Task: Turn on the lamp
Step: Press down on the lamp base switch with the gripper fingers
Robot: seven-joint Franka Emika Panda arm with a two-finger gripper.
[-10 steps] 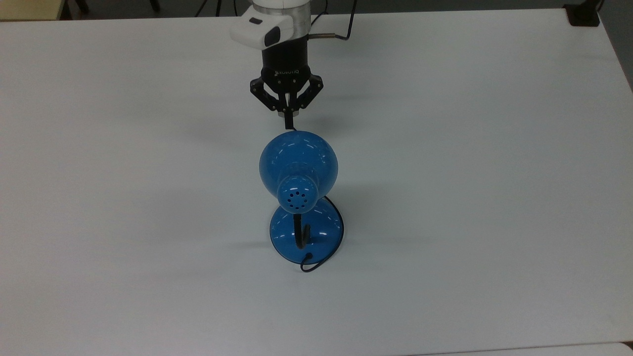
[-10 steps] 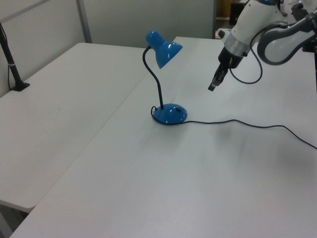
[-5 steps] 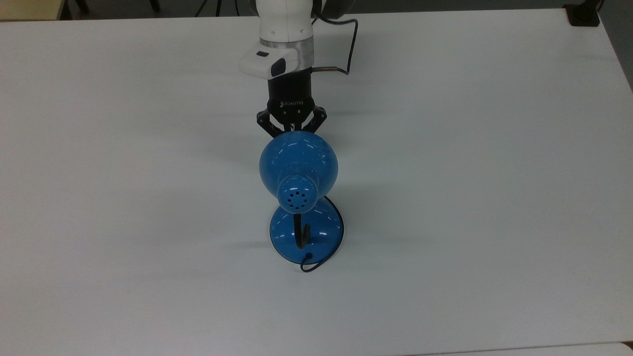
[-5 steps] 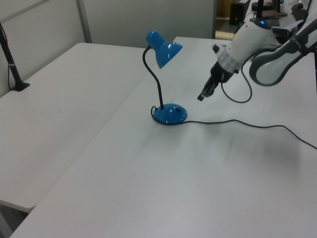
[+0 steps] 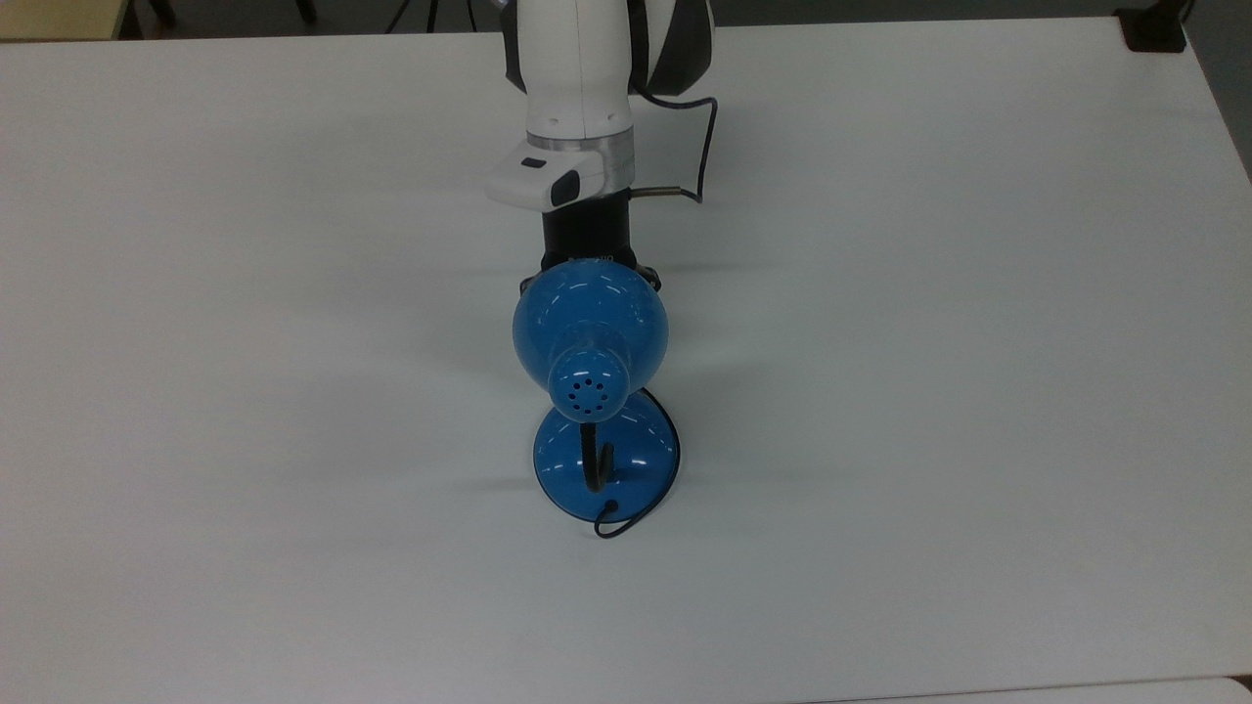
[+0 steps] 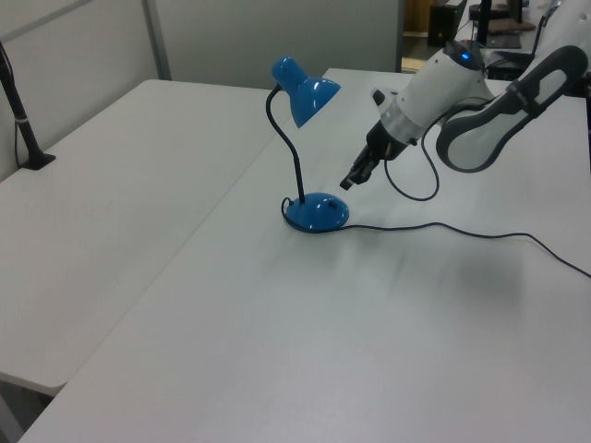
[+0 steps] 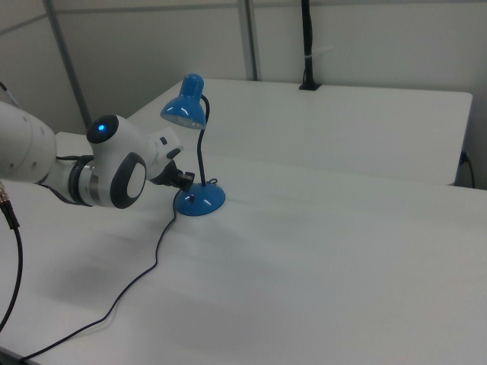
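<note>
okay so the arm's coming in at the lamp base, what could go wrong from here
The gripper is low and close to the lamp base, so a push off target may slide or tip the light lamp instead of switching it. The cord lies on the table right under the arm and could get snagged or dragged.

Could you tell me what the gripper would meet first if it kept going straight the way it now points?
Probably the lamp: in the left view the gripper slants down toward its base, just short of it. Exact depth is unclear.
</note>
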